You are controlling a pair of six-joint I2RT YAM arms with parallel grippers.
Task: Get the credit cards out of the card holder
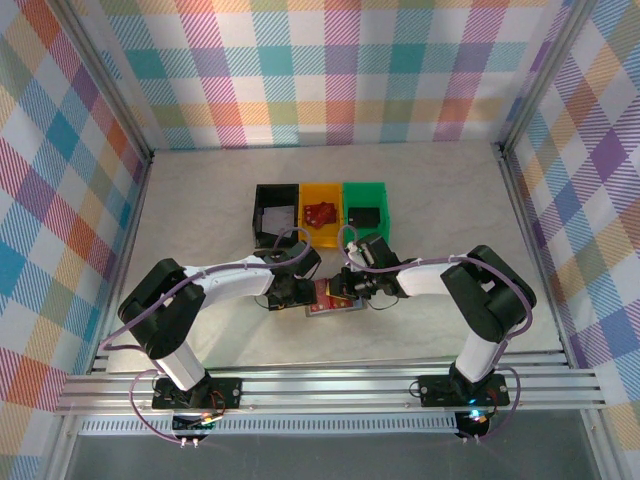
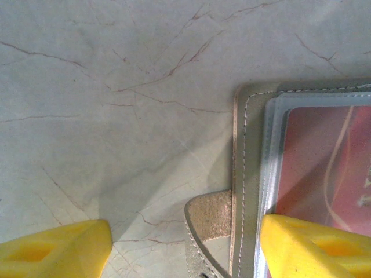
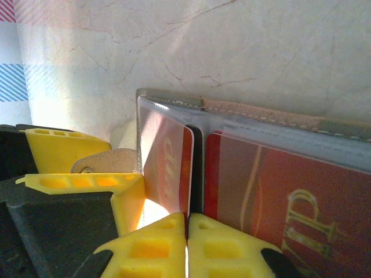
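Centre of the top view: the grey holder (image 1: pixel 335 300) lies open on the marble bench (image 1: pixel 200 200) between my two arms. It sits below a row of bins: black bin (image 1: pixel 276 210), yellow bin (image 1: pixel 320 212), green bin (image 1: pixel 364 208).

At the holder's left edge my left jaws stand released. One yellow fingertip (image 2: pixel 58 249) is over bare bench, the other over a clear pocket holding a red card (image 2: pixel 324 168).

My right jaws are clenched, fingertips (image 3: pixel 220 243) pressed together at the fold, between the left card (image 3: pixel 168 168) and the right card (image 3: pixel 278 197). Whether they nip a card, I cannot tell.
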